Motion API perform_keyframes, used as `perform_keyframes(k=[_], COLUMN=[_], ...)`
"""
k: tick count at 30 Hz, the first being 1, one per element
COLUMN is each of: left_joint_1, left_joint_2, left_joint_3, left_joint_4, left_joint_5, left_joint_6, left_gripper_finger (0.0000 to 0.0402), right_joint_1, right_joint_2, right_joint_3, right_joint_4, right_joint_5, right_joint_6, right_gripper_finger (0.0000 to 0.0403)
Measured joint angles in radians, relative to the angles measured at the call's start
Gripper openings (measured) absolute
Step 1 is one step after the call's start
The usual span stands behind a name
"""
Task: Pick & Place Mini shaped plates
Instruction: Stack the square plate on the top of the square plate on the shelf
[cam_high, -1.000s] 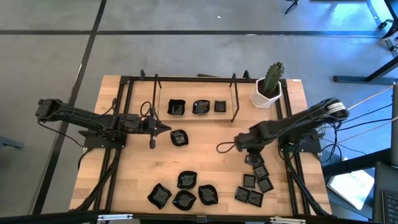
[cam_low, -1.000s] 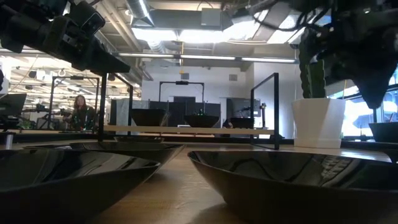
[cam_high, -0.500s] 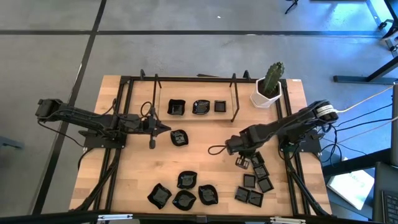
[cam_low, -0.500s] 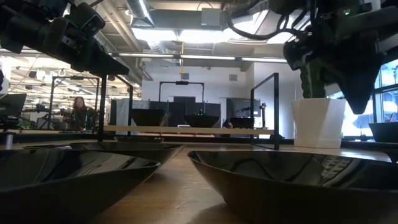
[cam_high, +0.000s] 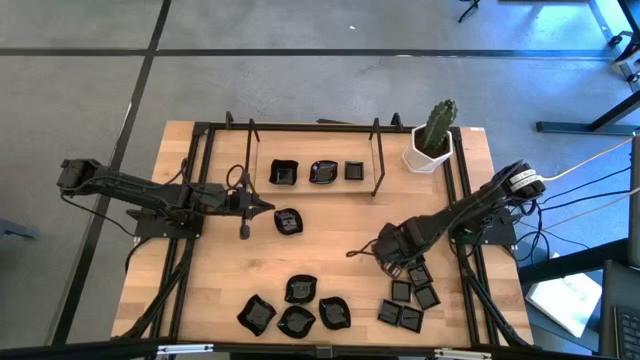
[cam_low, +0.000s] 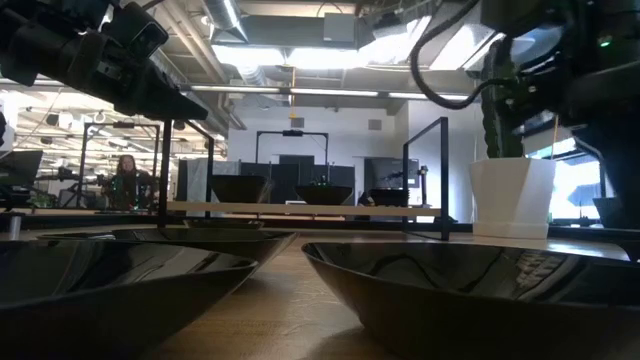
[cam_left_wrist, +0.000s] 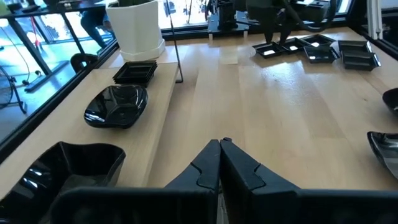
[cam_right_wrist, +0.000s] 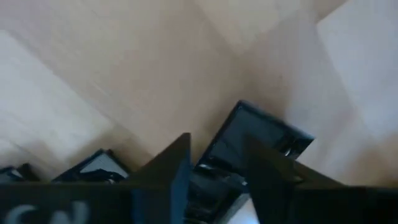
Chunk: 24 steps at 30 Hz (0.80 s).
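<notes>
The right pincer (cam_high: 392, 262) hangs low over the pale wooden tabletop (cam_high: 330, 255), fingers parted just above a small glossy black square plate (cam_right_wrist: 252, 146) among the square plates (cam_high: 412, 295). The left pincer (cam_high: 268, 207) waits closed near a wavy-rimmed black plate (cam_high: 288, 221).

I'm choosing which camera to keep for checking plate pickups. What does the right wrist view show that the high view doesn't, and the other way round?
Only the right wrist view: the right gripper has its fingers open above a square black plate.

Only the high view: the whole table, the cactus pot, three plates on the rack, the wavy plates at the front, and the left gripper shut, waiting at mid-table.

Both: the right gripper at the square plates on bare wood.
</notes>
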Motion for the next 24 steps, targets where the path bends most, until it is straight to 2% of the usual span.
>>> perform_keyframes(k=[4,8,15,24], left_joint_1=[0.0,0.0,0.0,0.0], left_joint_2=[0.0,0.0,0.0,0.0], left_joint_3=[0.0,0.0,0.0,0.0], left_joint_4=[0.0,0.0,0.0,0.0], left_joint_5=[0.001,0.0,0.0,0.0], left_joint_6=[0.045,0.089,0.13,0.13], left_gripper_finger=[0.0005,0.0008,0.0004,0.0004], right_joint_1=[0.019,0.029,0.029,0.029], right_joint_2=[0.0,0.0,0.032,0.129], right_joint_3=[-0.004,-0.004,-0.004,-0.004], right_joint_4=[0.008,0.0,-0.016,-0.022], right_joint_5=[0.021,0.024,0.024,0.007], right_joint_6=[0.106,0.193,0.227,0.184], right_gripper_finger=[0.0192,0.0212,0.0195,0.0163])
